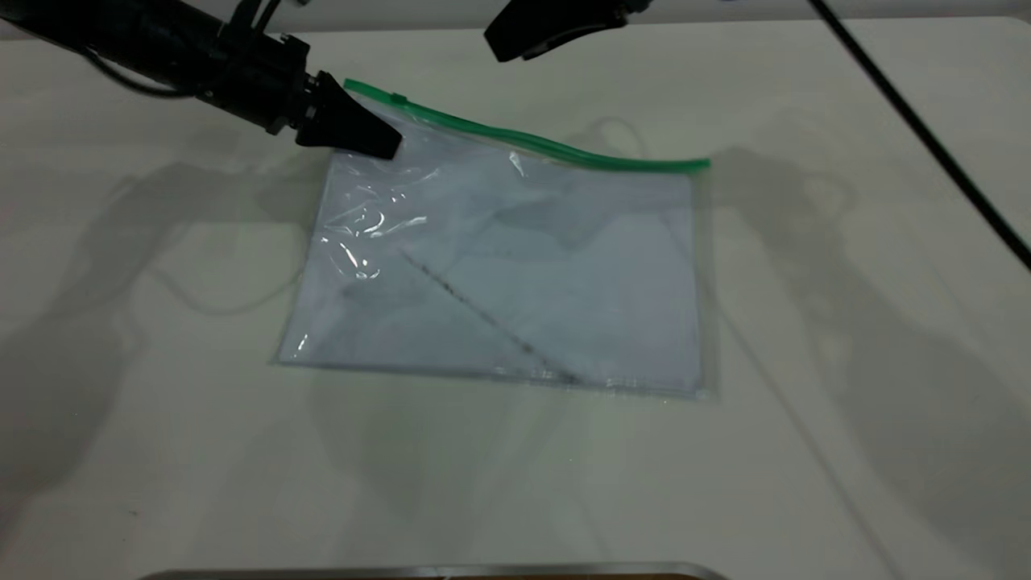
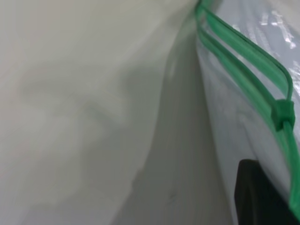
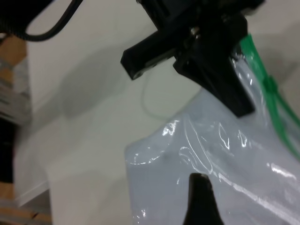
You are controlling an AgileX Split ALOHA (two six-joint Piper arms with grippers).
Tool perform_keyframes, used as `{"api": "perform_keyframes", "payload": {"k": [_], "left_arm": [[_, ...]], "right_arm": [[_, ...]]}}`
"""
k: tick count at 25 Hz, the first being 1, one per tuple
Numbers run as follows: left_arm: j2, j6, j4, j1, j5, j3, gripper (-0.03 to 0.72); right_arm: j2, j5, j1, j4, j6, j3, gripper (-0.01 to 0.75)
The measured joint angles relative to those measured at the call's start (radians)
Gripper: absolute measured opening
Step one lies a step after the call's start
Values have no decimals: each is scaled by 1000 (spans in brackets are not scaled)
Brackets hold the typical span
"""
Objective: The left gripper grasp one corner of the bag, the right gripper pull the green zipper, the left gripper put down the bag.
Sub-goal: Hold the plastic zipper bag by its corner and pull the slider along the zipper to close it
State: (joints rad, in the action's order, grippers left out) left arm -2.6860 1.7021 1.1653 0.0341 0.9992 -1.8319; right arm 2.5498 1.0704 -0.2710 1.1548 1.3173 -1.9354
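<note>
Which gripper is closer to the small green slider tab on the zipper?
Left. The left gripper clamps the bag corner right beside the slider tab; the right gripper hovers above, apart from it.

No words to read

No letters, numbers, labels or brand names could be read anywhere. The big flat see-through plastic bag (image 1: 515,274) with white paper inside showed only a dark slanting smudge line, not writing. Its bright green zipper strip (image 1: 532,141) was plain, and the pale table top (image 1: 805,451) had no signs on it.
</note>
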Motion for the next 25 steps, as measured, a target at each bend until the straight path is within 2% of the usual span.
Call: {"api": "perform_keyframes", "payload": {"k": [3,7,16,25], "left_arm": [[0,120,-24,19,53,0,53],[0,198,-46,40,68,0,54],[0,202,-52,81,68,0,55],[0,202,-56,119,52,0,55]], "right_arm": [[69,80,0,-13,-31,-94,561],[127,105,0,-19,-41,-157,561],[189,103,-22,18,-41,-175,560],[218,79,-31,66,-46,-175,519]]}}
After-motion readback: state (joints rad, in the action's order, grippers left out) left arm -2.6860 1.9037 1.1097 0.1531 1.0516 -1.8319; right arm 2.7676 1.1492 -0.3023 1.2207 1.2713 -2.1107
